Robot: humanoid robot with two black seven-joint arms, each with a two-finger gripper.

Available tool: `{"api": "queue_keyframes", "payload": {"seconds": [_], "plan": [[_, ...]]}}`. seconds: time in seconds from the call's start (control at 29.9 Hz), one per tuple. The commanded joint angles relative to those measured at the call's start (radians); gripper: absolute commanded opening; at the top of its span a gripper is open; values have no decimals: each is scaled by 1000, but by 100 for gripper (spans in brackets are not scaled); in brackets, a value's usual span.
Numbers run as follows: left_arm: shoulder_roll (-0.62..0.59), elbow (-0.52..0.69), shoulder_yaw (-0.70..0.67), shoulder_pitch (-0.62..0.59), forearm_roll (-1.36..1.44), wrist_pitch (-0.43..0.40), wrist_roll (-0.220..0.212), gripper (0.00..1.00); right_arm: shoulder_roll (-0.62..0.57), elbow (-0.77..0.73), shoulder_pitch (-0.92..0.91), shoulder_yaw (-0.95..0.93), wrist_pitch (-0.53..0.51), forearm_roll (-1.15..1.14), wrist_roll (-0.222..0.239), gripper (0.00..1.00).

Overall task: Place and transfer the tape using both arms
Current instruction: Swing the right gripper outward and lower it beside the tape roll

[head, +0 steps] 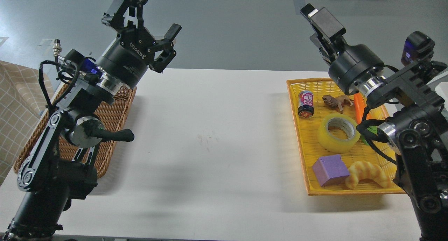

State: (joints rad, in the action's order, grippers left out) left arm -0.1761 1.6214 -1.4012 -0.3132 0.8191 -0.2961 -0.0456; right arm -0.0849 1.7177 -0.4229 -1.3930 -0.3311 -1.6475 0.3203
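Observation:
The tape [338,133], a yellow translucent roll with a grey-white core, lies on its side in the middle of the yellow tray [296,129] at the right. My right gripper [311,24] is raised above the tray's far end, well above and behind the tape. It is turned mostly edge-on, its fingers look apart and it holds nothing. My left gripper [159,12] is open and empty, raised high over the table's far left, above the wicker basket [113,117].
The tray also holds a small can [305,104], a brown toy animal [337,101], an orange carrot [359,106], a purple cube [330,170] and a croissant [367,172]. A checked cloth [17,104] lies at the far left. White tabletop [217,139] spans between basket and tray.

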Motion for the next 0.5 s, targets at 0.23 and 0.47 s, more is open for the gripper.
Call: {"api": "queue_keyframes", "payload": {"seconds": [0.23, 0.47], "plan": [[1, -3, 1, 14, -2, 0, 3, 98, -458, -1, 1, 269, -25, -193, -1, 96], [6, -2, 1, 14, -2, -5, 24, 98, -470, -44, 4, 270, -17, -236, -7, 97]]}}
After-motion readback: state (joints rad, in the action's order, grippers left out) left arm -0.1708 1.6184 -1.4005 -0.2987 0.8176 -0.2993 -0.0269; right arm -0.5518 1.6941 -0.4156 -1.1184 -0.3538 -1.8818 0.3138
